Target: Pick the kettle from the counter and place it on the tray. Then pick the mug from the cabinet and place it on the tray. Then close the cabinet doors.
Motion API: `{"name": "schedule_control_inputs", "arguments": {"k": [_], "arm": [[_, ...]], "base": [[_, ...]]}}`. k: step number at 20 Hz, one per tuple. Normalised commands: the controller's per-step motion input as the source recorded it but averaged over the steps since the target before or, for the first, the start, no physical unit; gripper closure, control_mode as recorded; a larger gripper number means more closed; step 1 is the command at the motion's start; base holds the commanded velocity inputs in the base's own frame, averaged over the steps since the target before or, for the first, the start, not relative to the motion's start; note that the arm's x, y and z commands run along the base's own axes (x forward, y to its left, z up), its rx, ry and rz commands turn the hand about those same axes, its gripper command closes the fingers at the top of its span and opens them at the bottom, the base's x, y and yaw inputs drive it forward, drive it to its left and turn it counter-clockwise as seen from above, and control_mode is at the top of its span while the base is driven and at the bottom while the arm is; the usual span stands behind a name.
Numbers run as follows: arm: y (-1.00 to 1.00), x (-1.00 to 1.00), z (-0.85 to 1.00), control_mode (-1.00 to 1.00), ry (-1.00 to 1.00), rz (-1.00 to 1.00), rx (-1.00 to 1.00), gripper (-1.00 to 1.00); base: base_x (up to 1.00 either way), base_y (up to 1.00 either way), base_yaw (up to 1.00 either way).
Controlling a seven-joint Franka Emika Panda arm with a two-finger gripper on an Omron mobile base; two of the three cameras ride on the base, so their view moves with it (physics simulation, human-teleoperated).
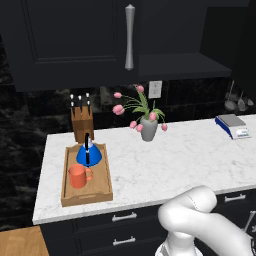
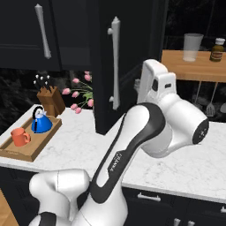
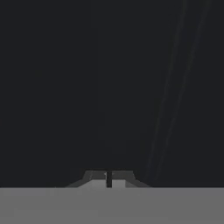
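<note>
- Hand (image 3: 108, 178): I see its two fingertips pressed together with only a thin slit between them and nothing pinched; it faces a dark panelled surface at close range.
- Tray (image 1: 102, 186): lies on the worktop (image 1: 170, 160) near its left end, just in front of the knife block (image 1: 81, 123).
- Kettle (image 1: 89, 154): stands upright in the far half of the tray.
- Mug (image 1: 78, 176): stands upright in the near half of the tray, just in front of the kettle, handle to the right.
- Cabinet doors: in the right base view I read the left door (image 2: 26, 35) as shut and the right door (image 2: 126, 62) as swung out over the worktop, the arm's upper end just beside it.
- Flower vase (image 1: 148, 128): on the worktop, right of the knife block.
- Scale (image 1: 233, 126): at the worktop's far right.
</note>
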Motion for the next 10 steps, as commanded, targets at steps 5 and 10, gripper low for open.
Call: {"name": "schedule_control_inputs", "arguments": {"k": [5,10], "arm": [[0.97,0.01,0.46,-1.0,-0.17,0.01,0.0,1.0],[0.63,0.42,0.43,-1.0,-0.01,0.0,0.0,1.0]], "base": [[0.0,0.0,0.0],[0.0,0.0,0.0]]}}
